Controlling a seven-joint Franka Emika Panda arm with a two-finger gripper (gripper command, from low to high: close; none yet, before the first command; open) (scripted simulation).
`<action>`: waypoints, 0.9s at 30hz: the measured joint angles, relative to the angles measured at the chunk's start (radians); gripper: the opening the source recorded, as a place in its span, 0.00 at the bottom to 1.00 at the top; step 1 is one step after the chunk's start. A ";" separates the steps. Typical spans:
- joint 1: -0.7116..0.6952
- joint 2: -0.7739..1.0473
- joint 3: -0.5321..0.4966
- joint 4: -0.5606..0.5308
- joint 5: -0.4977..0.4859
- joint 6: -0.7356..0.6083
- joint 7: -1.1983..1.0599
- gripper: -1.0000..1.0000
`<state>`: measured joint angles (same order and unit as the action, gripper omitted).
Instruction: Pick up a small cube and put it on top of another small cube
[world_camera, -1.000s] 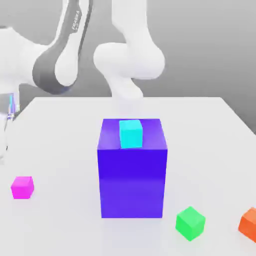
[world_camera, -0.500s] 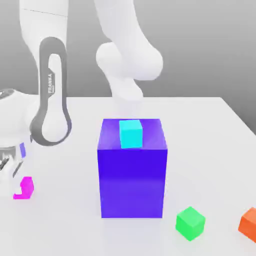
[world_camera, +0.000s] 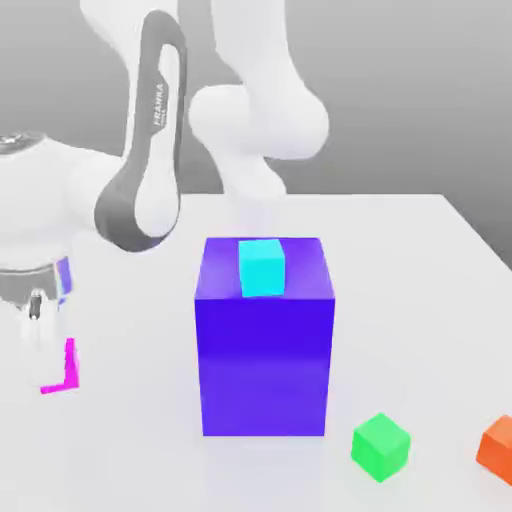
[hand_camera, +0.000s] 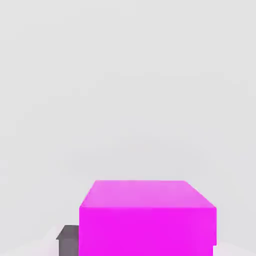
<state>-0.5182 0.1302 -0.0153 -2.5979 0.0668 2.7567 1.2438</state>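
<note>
Gripper (world_camera: 45, 345) clenched on the magenta-pink cube (world_camera: 66, 368), low at nine o'clock of the big blue-violet block (world_camera: 264, 350) in the exterior view. Atop that block, a cyan cube (world_camera: 262, 267). At its five o'clock, a green cube (world_camera: 380, 446); farther toward four, an orange cube (world_camera: 497, 445). All on the white table (world_camera: 400, 260).

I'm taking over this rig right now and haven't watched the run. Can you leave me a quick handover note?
Claw: shut on the magenta cube, low over the white table at the exterior view's left.
Other things: cyan cube sits on top of the big blue block; green cube and orange cube lie on the table at the exterior view's right.
Done: magenta cube grasped.
Left: lift it, carry it to another small cube, set it on top, release.
</note>
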 joint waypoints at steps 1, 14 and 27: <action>0.010 -0.002 0.017 0.003 -0.006 -0.004 -0.033 0.00; 0.133 -0.026 0.226 0.025 -0.069 -0.053 -0.531 0.00; 0.289 -0.050 0.406 0.044 -0.083 -0.101 -1.077 0.00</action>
<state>-0.2291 0.0803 0.3912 -2.5544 -0.0164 2.6555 0.1665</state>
